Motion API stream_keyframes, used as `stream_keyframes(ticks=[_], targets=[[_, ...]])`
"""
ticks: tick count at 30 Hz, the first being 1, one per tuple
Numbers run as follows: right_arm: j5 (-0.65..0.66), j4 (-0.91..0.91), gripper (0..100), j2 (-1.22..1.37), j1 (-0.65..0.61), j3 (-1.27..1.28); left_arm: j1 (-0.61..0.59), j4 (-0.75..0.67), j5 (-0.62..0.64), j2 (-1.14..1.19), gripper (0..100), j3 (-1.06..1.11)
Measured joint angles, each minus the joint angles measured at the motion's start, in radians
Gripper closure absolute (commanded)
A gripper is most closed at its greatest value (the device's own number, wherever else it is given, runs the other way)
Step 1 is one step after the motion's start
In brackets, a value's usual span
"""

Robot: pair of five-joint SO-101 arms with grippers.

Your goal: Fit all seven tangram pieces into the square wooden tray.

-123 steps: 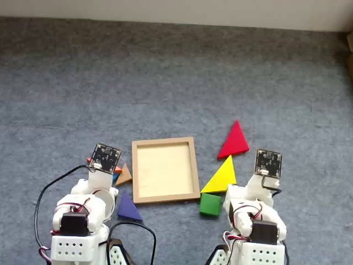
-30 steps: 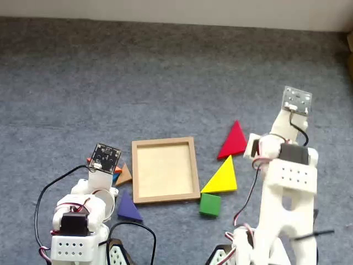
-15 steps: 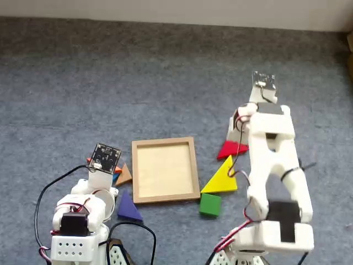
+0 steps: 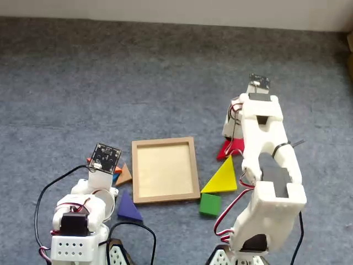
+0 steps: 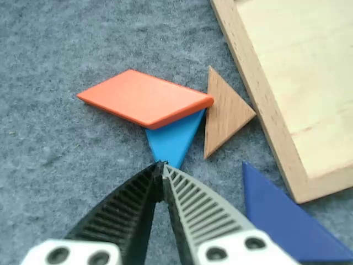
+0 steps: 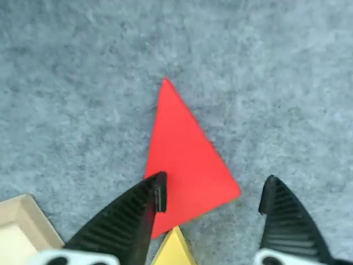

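Grey felt-like cloth covers the table, and on it the square pale wooden tray [image 4: 163, 141] lies flat between the two arms, with all seven tangram pieces outside it on the cloth. On the right arm's side lie the red triangle [image 6: 182, 160], yellow triangle [image 4: 222, 178] and green square [image 4: 209, 204], and the right gripper [image 6: 214, 192] hangs over the red one, fingers spread wide above its broad end. On the other side sit the tan wooden triangle [image 5: 223, 113], orange parallelogram [image 5: 144, 99], light blue triangle [image 5: 174, 138] and dark blue triangle [image 4: 128, 207], while the left gripper [image 5: 161, 165], fingers pressed together on nothing, points at the light blue triangle's corner.
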Motion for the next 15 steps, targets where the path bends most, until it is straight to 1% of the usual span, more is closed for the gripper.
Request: stream_keyframes(ticks=[9, 15], targets=[[0.0, 0.014, 73.1, 0.057, -0.017, -0.035, 0.0, 0.0, 0.0, 0.0, 99, 0.0], [-0.003, 0.081, 73.1, 0.068, -0.081, -0.052, 0.0, 0.0, 0.0, 0.0, 99, 0.0]])
